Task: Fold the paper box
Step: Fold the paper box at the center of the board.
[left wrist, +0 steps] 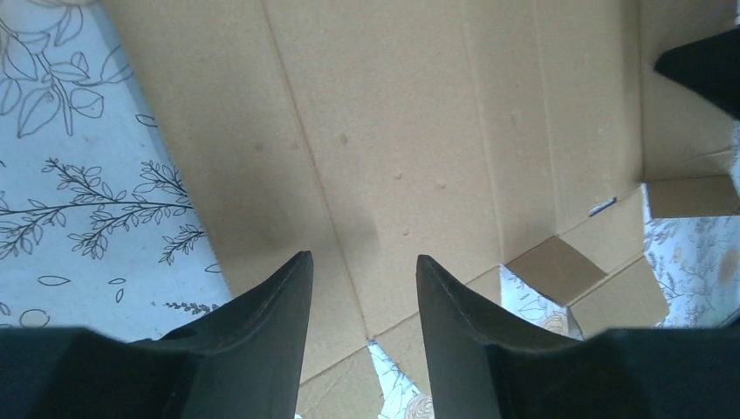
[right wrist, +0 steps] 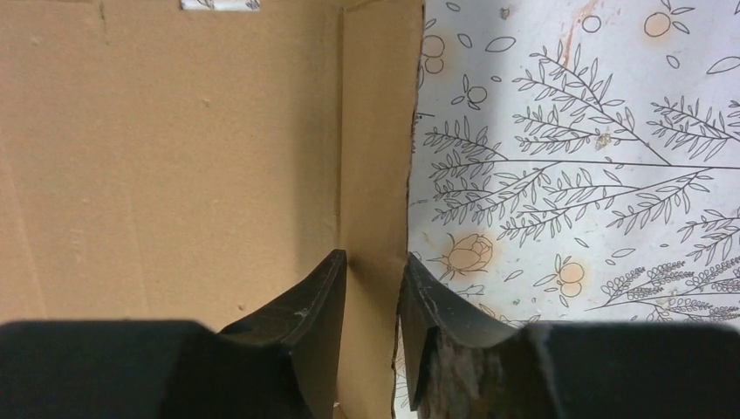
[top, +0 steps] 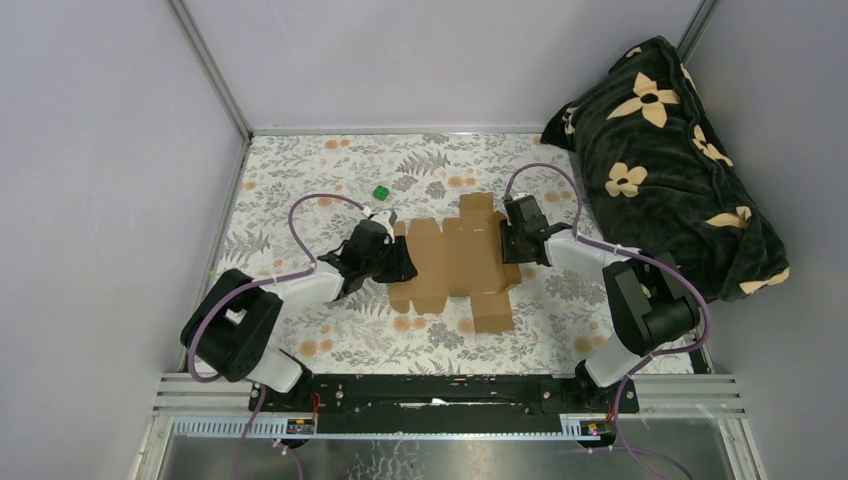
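The paper box (top: 455, 262) lies as a flat brown die-cut cardboard sheet with flaps and creases in the middle of the flowered table. My left gripper (top: 395, 262) hovers at the sheet's left edge. In the left wrist view its jaws (left wrist: 364, 271) stand open over the cardboard (left wrist: 410, 113) with nothing between them. My right gripper (top: 510, 240) is at the sheet's right edge. In the right wrist view its fingers (right wrist: 374, 255) are a little apart and straddle a narrow edge strip of the cardboard (right wrist: 174, 157), one tip at the crease, the other at the cut edge.
A tiny green cube (top: 380, 192) sits on the table behind the left gripper. A black cushion with cream flowers (top: 665, 160) fills the right rear corner. Grey walls close off the left, back and right sides.
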### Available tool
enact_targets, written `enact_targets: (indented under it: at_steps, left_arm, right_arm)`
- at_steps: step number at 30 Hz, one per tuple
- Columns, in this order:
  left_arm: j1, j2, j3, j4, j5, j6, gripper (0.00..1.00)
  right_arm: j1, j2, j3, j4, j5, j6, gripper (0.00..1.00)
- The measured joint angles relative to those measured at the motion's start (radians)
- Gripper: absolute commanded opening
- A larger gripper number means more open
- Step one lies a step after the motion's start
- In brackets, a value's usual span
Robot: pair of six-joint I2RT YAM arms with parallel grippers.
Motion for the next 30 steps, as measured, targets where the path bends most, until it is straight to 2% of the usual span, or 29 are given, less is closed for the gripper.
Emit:
enact_targets:
  at_steps: [2, 3, 4, 5, 6, 7, 8, 9, 15, 19, 26, 30]
  left_arm:
    - [0.000, -0.025, -0.001, -0.005, 0.000, 0.005, 0.62]
    - [0.000, -0.041, -0.001, -0.007, 0.000, 0.009, 0.66]
    - [0.000, -0.060, -0.001, -0.010, 0.000, 0.013, 0.69]
    - [0.000, -0.076, -0.001, -0.011, -0.001, 0.017, 0.71]
    - [0.000, -0.093, -0.001, -0.016, -0.001, 0.021, 0.74]
    - [0.000, -0.111, -0.001, -0.023, -0.003, 0.025, 0.87]
    - [0.000, -0.130, -0.001, -0.032, -0.006, 0.030, 0.97]
    - [0.000, -0.152, -0.001, -0.042, -0.011, 0.035, 0.99]
    - [0.000, -0.307, 0.037, -0.118, -0.062, 0.051, 0.98]
    - [0.023, -0.377, 0.102, -0.134, -0.069, 0.045, 0.98]
    - [0.086, -0.350, 0.147, -0.130, -0.029, -0.002, 0.98]
    - [0.102, -0.331, 0.142, -0.083, 0.042, -0.018, 0.98]
  right_arm:
    - [0.000, 0.000, -0.013, 0.013, 0.003, 0.000, 0.47]
    - [0.000, 0.000, -0.019, 0.018, 0.006, 0.000, 0.56]
    - [0.000, -0.001, -0.025, 0.021, 0.008, -0.001, 0.73]
    - [0.000, -0.002, -0.029, 0.022, 0.010, 0.002, 0.81]
    - [0.000, -0.005, -0.032, 0.022, 0.014, 0.006, 0.94]
    - [0.000, -0.011, -0.036, 0.023, 0.019, 0.000, 0.99]
    - [0.000, -0.023, -0.039, 0.022, 0.025, 0.000, 0.99]
    - [0.000, -0.042, -0.043, 0.021, 0.030, -0.003, 1.00]
    - [0.000, -0.223, -0.039, 0.021, 0.113, 0.008, 1.00]
    - [-0.010, -0.286, -0.001, 0.029, 0.154, 0.014, 1.00]
    - [-0.055, -0.295, -0.102, 0.136, 0.066, 0.050, 0.96]
    - [-0.078, -0.267, -0.192, 0.204, 0.000, 0.067, 1.00]
